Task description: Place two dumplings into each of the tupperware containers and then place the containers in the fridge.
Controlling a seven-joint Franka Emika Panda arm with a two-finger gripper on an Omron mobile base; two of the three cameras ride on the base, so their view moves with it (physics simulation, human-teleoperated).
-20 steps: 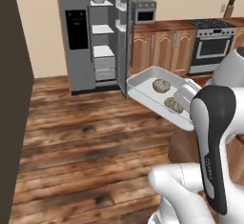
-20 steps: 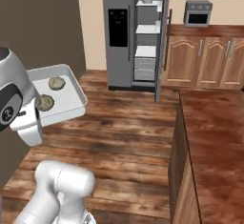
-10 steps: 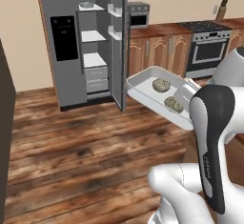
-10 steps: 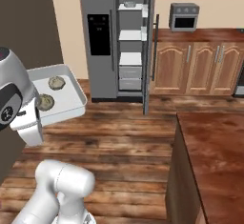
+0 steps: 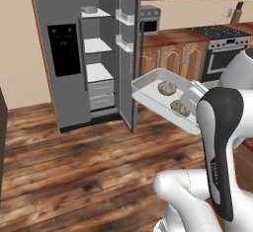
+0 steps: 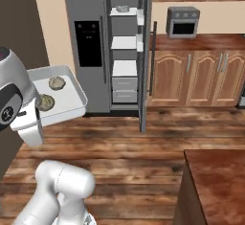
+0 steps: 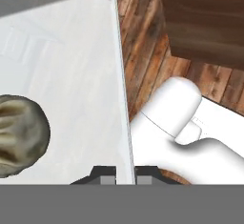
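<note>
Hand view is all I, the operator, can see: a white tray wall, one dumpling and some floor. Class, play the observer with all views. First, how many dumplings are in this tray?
Observer: Two dumplings lie in the white tray, apart from each other.
Operator: Is the fridge ready to receive it?
Observer: The fridge door stands open, with white shelves showing inside.
Operator: Is anything on those shelves already?
Observer: Something small sits on the top shelf; it is too small to tell what.
Operator: How is the tray held?
Observer: The gripper is shut on the tray's rim, holding it above the wooden floor, roughly level.
</note>
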